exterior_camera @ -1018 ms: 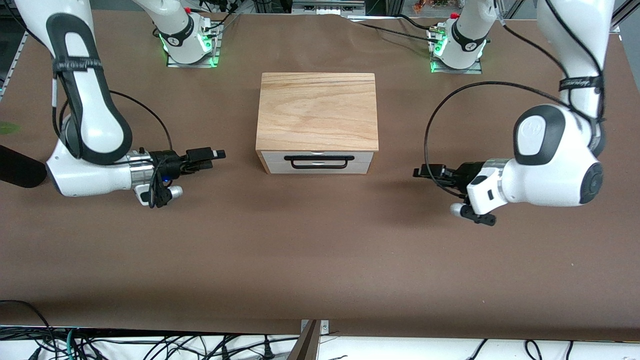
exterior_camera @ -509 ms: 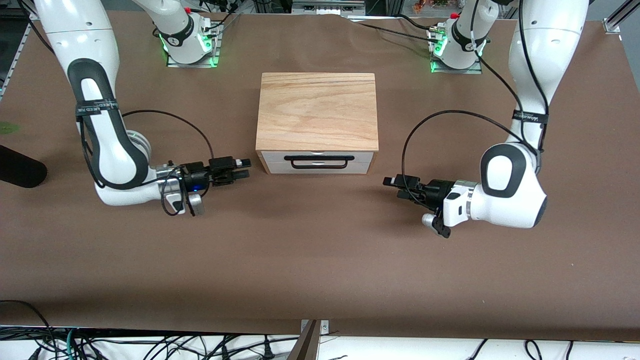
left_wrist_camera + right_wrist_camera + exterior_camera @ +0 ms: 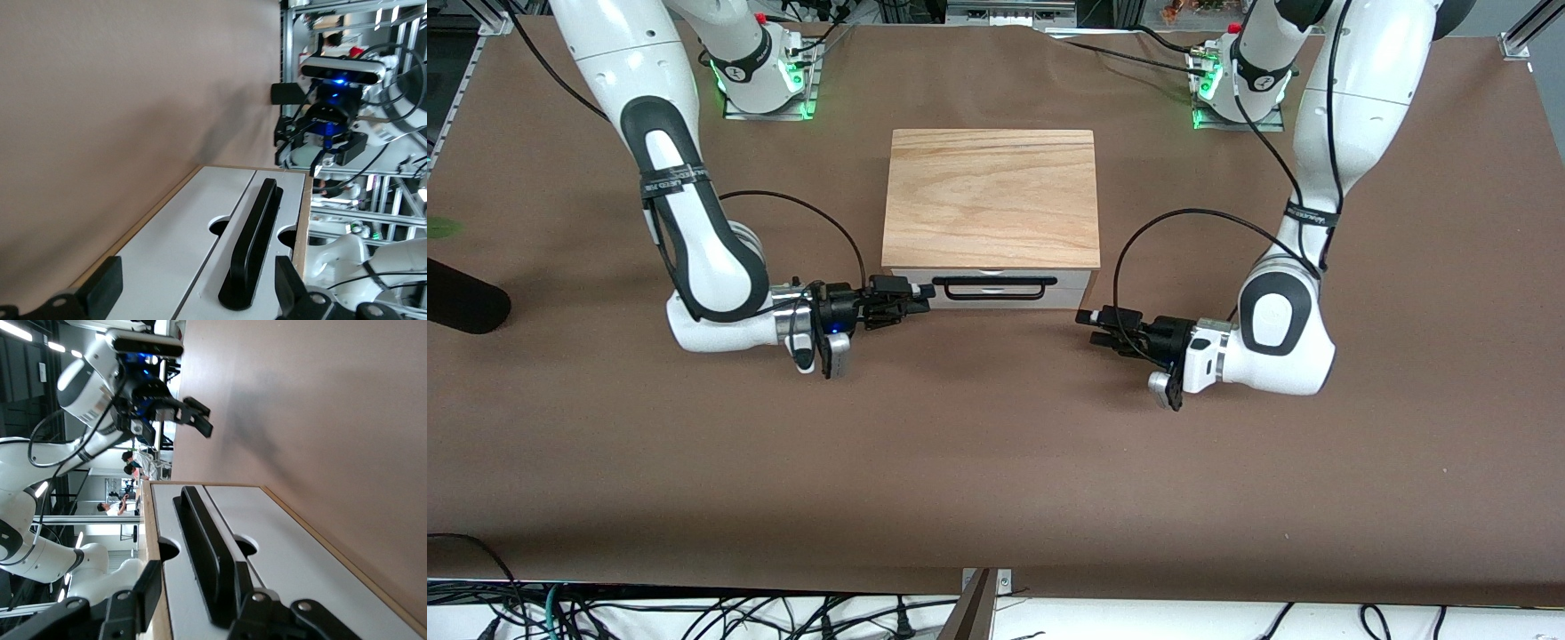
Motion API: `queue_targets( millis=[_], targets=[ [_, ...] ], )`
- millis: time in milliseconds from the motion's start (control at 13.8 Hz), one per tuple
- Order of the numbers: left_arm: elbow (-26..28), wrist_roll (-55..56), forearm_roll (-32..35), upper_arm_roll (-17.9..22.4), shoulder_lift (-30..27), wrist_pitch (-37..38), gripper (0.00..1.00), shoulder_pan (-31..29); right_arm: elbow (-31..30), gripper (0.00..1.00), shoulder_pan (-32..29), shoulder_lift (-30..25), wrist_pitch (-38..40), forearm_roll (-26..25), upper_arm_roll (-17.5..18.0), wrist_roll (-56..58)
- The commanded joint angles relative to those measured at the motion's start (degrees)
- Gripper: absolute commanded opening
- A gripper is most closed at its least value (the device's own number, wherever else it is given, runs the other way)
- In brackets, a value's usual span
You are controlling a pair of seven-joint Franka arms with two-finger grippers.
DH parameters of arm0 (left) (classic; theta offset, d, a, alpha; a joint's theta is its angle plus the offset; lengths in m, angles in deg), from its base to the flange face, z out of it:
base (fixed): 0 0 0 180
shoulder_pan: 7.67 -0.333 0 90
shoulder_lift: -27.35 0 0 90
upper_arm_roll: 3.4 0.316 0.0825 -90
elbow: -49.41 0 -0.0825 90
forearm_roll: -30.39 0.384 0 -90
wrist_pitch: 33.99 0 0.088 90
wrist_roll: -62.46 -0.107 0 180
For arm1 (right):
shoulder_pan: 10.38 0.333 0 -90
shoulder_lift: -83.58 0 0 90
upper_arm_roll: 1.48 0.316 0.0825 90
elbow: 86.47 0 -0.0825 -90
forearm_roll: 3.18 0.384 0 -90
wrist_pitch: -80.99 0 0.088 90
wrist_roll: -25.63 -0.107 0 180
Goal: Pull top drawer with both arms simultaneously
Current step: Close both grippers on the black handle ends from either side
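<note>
The wooden box [image 3: 991,197] stands mid-table, and the top drawer [image 3: 1069,279] is shut, its white front and black bar handle [image 3: 992,297] facing the front camera. My right gripper [image 3: 921,301] is open at the handle's end toward the right arm's end of the table. In the right wrist view the handle [image 3: 203,547] runs between the open fingers of the right gripper [image 3: 200,597]. My left gripper [image 3: 1089,322] is open, low in front of the drawer's corner at the left arm's end, just off the panel. In the left wrist view the handle [image 3: 252,243] lies between the open fingers of the left gripper [image 3: 197,288].
Brown table cover [image 3: 996,462] all round the box. Both arm bases [image 3: 765,71] stand farther from the front camera than the box. Each arm's cable loops above the table near its wrist. A dark object [image 3: 463,307] lies at the right arm's end of the table.
Both arms have swung inward and lower toward the drawer front; the right gripper now reaches the handle's end, and the left gripper has come close to the drawer's corner. The drawer has not moved.
</note>
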Motion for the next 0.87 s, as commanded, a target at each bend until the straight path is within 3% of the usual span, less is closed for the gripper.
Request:
queue_targets(
  millis=[0,145,291,364,727,800],
  targets=[
    [4.64,-2.58,-4.89,-0.36,-1.5,-1.09,1.0,0.73,-1.77,0.51,1.01,1.59,-0.26,6.86,-0.08,7.28],
    [4.74,-2.15,-6.13,-0.8,-1.5,-1.09,1.0,0.91,-2.74,0.45,1.46,2.2,-0.09,9.52,-0.08,10.19],
    [4.74,-2.23,-6.83,-2.2,-1.5,-1.09,0.99,1.08,-3.18,0.3,1.46,2.47,0.18,9.61,-0.08,10.81],
    [4.74,-2.32,-6.75,-2.29,-1.59,-1.0,0.94,1.08,-3.35,0.26,1.55,2.47,0.35,9.61,-0.08,10.82],
    [5.35,-2.67,-6.75,-5.72,-1.5,-1.09,0.86,1.17,-4.76,0.26,1.55,2.38,2.02,10.05,0.01,10.82],
    [5.35,-2.76,-6.66,-6.07,-1.5,-1.0,0.85,1.17,-4.76,0.21,1.46,2.29,2.46,10.05,0.01,10.82]
  ],
)
